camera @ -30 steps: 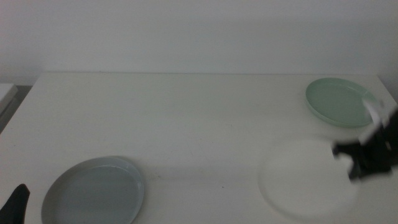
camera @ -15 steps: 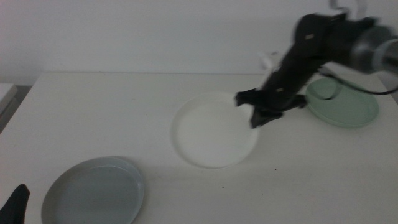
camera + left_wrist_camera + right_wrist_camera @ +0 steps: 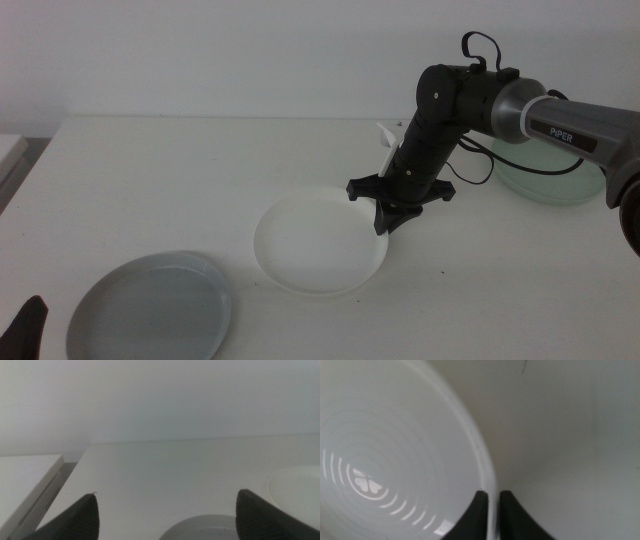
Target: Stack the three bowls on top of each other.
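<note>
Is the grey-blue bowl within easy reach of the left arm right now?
Probably yes. The left gripper waits open at the table's near left corner, right beside the grey-blue bowl, with nothing between them. The right gripper is busy gripping the white bowl by its rim.

Green bowl (image 3: pixel 545 172): partly hidden by right arm. Grey bowl (image 3: pixel 150 307): cut off at frame edge. Left end effector (image 3: pixel 24 328): mostly cut off.

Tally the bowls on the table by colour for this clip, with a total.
White bowl: 1
Mint green bowl: 1
Grey-blue bowl: 1
Total: 3
</note>
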Robot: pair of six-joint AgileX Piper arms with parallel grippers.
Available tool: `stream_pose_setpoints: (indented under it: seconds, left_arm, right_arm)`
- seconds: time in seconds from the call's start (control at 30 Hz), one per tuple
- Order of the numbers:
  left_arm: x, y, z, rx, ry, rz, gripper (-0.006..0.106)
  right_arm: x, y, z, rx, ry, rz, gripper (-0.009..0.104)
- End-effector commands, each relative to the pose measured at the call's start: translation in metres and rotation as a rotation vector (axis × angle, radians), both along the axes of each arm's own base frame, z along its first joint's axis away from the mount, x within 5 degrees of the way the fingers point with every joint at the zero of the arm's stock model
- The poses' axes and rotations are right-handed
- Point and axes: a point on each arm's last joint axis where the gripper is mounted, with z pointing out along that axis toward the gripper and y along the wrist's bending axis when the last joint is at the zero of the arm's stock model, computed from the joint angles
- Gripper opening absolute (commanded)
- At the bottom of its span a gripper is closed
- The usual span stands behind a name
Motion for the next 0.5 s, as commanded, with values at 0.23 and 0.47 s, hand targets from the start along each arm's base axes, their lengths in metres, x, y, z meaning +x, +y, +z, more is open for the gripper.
stream_pose_setpoints:
  seconds: [0.23,0.47]
  left_arm:
    - [0.0,0.0,0.001,-0.001,-0.018,0.002,0.094]
    - [0.0,0.0,0.001,-0.001,-0.018,0.002,0.094]
  right_arm:
    - [0.002,-0.002,0.007,-0.029,-0.034,0.024,0.073]
    - [0.015,-0.04,0.068,-0.003,-0.138,0.038,0.086]
